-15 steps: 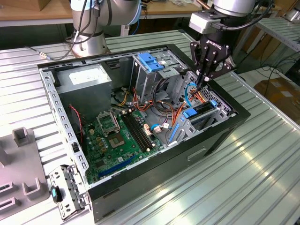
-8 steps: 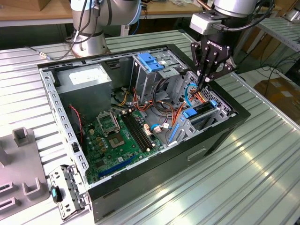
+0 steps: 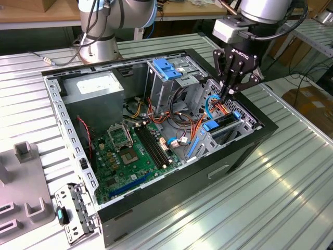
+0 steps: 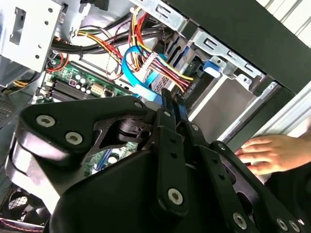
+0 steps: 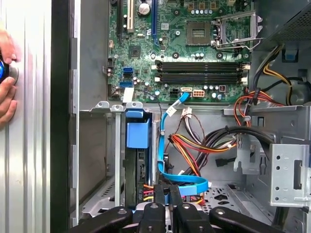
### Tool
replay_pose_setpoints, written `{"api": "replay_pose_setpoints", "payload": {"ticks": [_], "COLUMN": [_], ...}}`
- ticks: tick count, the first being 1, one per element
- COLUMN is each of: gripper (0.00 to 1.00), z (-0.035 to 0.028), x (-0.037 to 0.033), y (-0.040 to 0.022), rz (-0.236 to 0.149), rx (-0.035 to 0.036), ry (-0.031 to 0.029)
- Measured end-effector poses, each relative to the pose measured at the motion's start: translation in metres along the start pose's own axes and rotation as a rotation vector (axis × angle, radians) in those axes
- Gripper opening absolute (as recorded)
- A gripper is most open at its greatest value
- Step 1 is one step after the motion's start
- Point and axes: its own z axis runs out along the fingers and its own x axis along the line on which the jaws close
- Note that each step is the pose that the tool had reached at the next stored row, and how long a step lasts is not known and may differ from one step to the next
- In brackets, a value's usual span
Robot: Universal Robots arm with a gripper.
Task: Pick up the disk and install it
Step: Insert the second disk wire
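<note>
Ribbed metal workbench (image 3: 291, 198), with an open computer case (image 3: 250, 151) lying on its side across it, its motherboard (image 3: 130, 151) facing up so everything inside could be reached from above.

I, the gripper (image 3: 229, 94), hung over the drive bay against the case wall at the exterior view's right, fingers pointing down into the case. My jaws were drawn narrow, almost together. The blue data cable (image 5: 182, 180) looped right at my fingertips in the first wrist view, and whether I pinched it or merely stood beside it I could not tell.

The disk (image 3: 225, 124) was not in my grasp. It stood on edge in that bay, blue rails at its sides, low between the metal guides. By my judgement it was already seated, or very nearly so. In the first wrist view its dark edge (image 5: 131, 170) ran under a blue tab, just beside the bay's bare metal wall.

A person's hand (image 4: 272, 153) rested on the bench just outside the black case wall, apparently on a control rather than on the case. The grey power-supply box (image 3: 99, 88) sat at the far corner, well apart from the work, and the blue latch plate (image 3: 167, 67) stood raised on its cage at the far wall.
</note>
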Motion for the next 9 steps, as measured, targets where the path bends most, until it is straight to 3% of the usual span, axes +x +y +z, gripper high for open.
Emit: {"api": "replay_pose_setpoints", "payload": {"ticks": [4,8,9], "gripper": [0.16,0.16,0.16], "z": [0.0014,0.0028,0.0042], "x": [0.0085,0.0108,0.0123], "y": [0.0026,0.0033,0.0036], "rz": [0.001,0.002,0.002], "rx": [0.0108,0.0199,0.0249], "ry": [-0.019,-0.0205,-0.0206]}}
